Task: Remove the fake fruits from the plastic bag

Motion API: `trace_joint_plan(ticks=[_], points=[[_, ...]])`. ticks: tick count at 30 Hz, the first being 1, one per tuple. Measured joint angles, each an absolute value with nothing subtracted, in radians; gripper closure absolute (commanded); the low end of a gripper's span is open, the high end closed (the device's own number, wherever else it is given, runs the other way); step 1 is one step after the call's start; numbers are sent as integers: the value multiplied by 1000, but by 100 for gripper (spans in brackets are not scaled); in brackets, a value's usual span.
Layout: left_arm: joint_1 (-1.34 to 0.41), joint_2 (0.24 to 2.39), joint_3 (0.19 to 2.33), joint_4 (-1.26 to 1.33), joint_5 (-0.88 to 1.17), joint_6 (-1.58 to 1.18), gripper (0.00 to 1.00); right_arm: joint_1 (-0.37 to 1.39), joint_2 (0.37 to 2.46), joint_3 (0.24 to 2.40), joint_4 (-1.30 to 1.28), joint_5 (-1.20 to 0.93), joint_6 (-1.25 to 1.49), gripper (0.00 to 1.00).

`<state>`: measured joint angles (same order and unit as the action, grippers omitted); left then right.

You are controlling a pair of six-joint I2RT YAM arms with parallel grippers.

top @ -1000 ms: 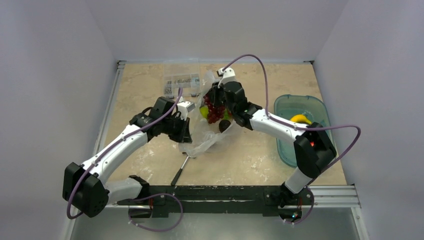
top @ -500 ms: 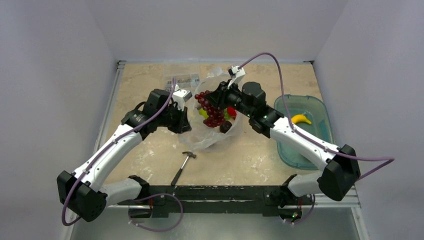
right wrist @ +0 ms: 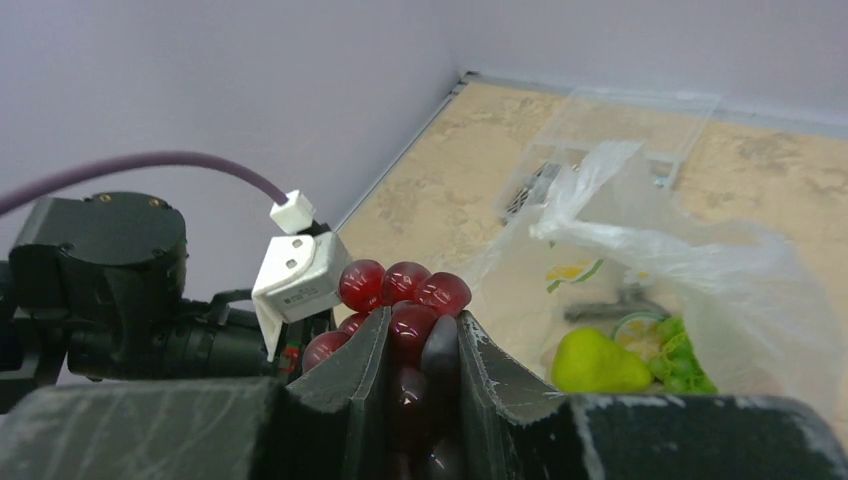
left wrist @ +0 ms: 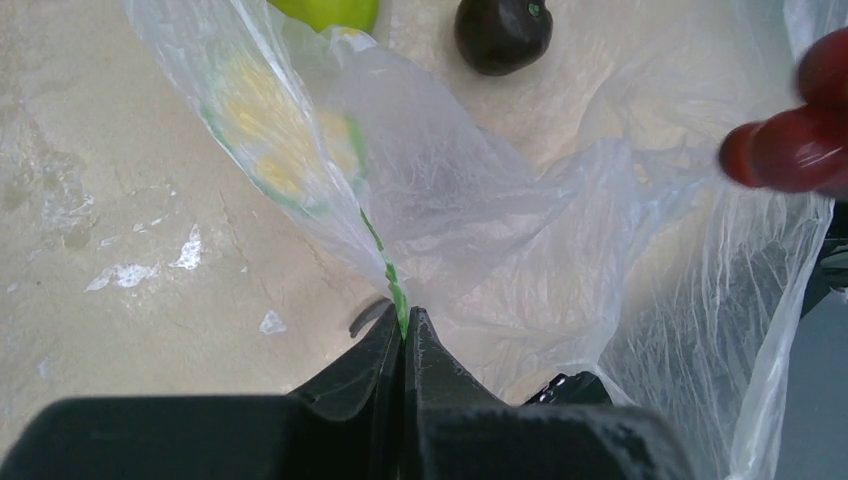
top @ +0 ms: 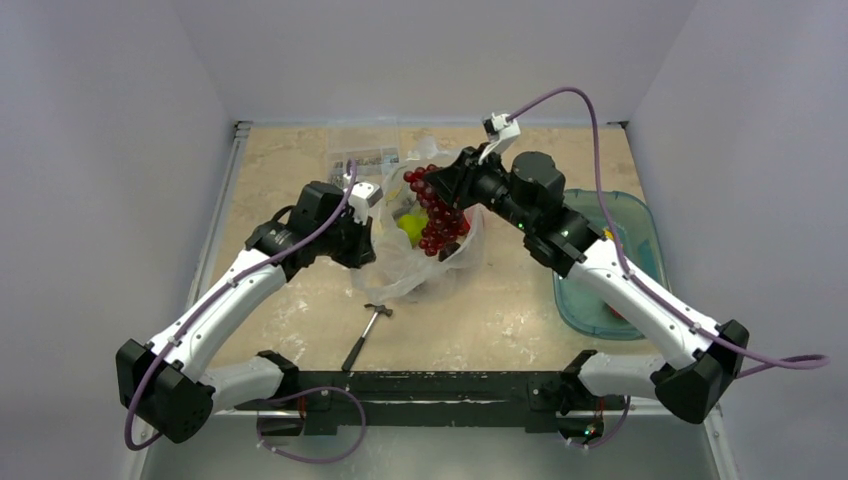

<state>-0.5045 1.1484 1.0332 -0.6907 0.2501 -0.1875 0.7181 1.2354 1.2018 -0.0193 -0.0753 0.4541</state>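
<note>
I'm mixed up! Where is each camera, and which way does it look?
Top: high behind the arms, looking down at the table; both arms show.
Left wrist: rides the left arm, looking down past the left end effector pinching the plastic bag.
Right wrist: rides the right arm, looking sideways past the right end effector gripping the red grapes; left arm shows.
All three see the plastic bag and red grapes.

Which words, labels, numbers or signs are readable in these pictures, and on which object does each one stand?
No text can be read in any view.
plastic bag: green and yellow printed pattern, no legible letters.
clear box: dark contents or labels, too small to read.
white block on the left wrist: faint grey marks, too blurred to read.
red grape bunch: no marking.
</note>
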Motion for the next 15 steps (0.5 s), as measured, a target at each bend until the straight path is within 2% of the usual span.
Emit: trace_joint_plan(ticks=[7,15], points=[[-505,1149,1029,-705,200,-169,100,718,1128,1288,-131,88,376,100],[-505,1149,1027,-721,177,-161,100,663,995,1306,-238,442,273,100]])
